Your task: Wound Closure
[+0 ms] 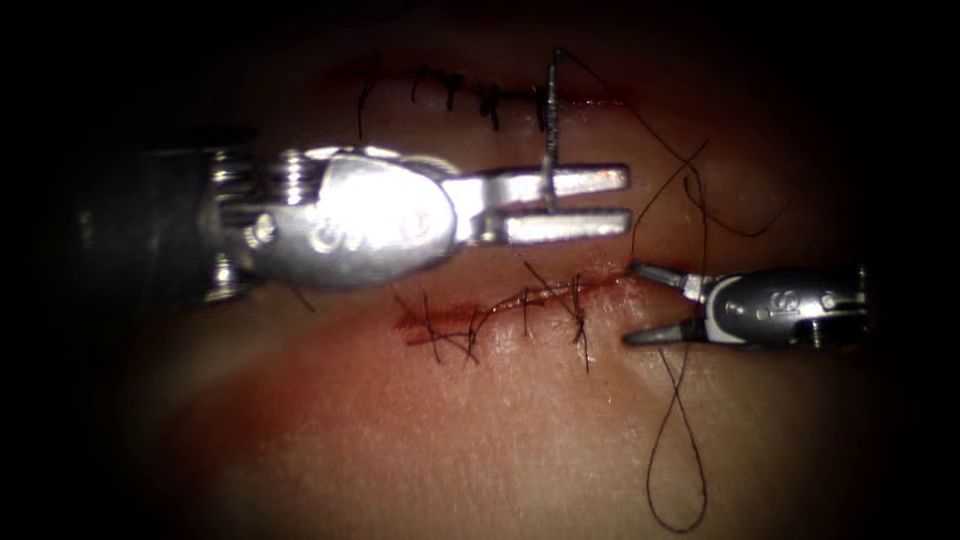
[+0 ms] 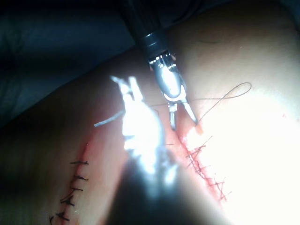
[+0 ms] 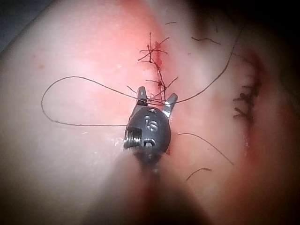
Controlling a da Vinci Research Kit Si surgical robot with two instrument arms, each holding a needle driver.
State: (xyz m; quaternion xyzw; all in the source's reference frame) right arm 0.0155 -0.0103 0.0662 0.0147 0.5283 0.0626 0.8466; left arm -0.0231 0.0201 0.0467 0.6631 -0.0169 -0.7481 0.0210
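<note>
though two stitched lines already cross the tissue [image 1: 480,440], the job isn't fully closed as far as can be judged. endoscope view: a lower cut [image 1: 510,310] runs across mid-frame, w/ abt four or five dark stitches [image 1: 530,312] over its left and middle stretch and red fluid [image 1: 430,322] along it; its right end, near the right tool, looks unstitched. an upper stitched line [image 1: 480,98] sits at top centre, also sewn.

left tool [image 1: 590,205] enters from the frame's left, big and bright, jaws apart. the needle [image 1: 549,130] stands nearly upright across the jaws, rising toward the upper stitched line; cannot tell if the jaws actually pinch it or if it just lies across them, nor whether its tip is in the tissue.

right tool [image 1: 640,303] enters from the frame's right, jaws spread wide at the right end of the lower cut, holding nothing visible. thread [image 1: 700,230] runs from the needle's top, curls down past the right tool and ends in a long loop [image 1: 678,470] at lower right of frame.

right wrist view: right tool [image 3: 157,101] w/ jaws apart, thread [image 3: 70,82] crossing just by its tips, not clearly gripped.

judgement: most stitches done; right end of lower cut and thread finishing left.
</note>
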